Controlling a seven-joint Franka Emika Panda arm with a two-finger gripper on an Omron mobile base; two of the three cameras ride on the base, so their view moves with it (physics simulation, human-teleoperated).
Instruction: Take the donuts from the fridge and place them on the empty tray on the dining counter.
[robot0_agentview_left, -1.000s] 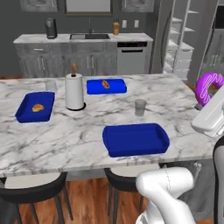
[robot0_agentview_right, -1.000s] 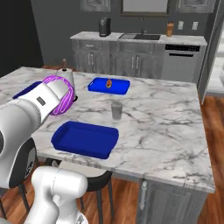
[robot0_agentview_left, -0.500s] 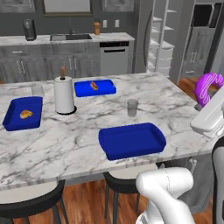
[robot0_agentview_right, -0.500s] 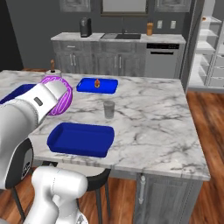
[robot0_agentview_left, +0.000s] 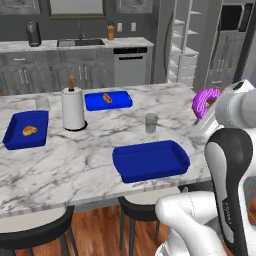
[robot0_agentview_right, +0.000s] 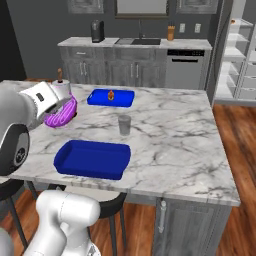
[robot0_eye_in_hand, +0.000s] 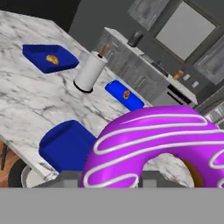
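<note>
Gripper (robot0_agentview_left: 212, 107) pinching purple donut (robot0_agentview_left: 204, 101) at frame right, empty tray (robot0_agentview_left: 150, 160) at centre unfilled; both placements apparently remain.

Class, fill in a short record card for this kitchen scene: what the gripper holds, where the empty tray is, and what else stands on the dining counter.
held item: purple donut, gripped by the shut gripper
empty tray: blue tray, near front edge of the dining counter
donut position: above the counter, beside the tray, not yet in it
other trays: two blue trays with a pastry
also on counter: paper towel roll, glass
</note>
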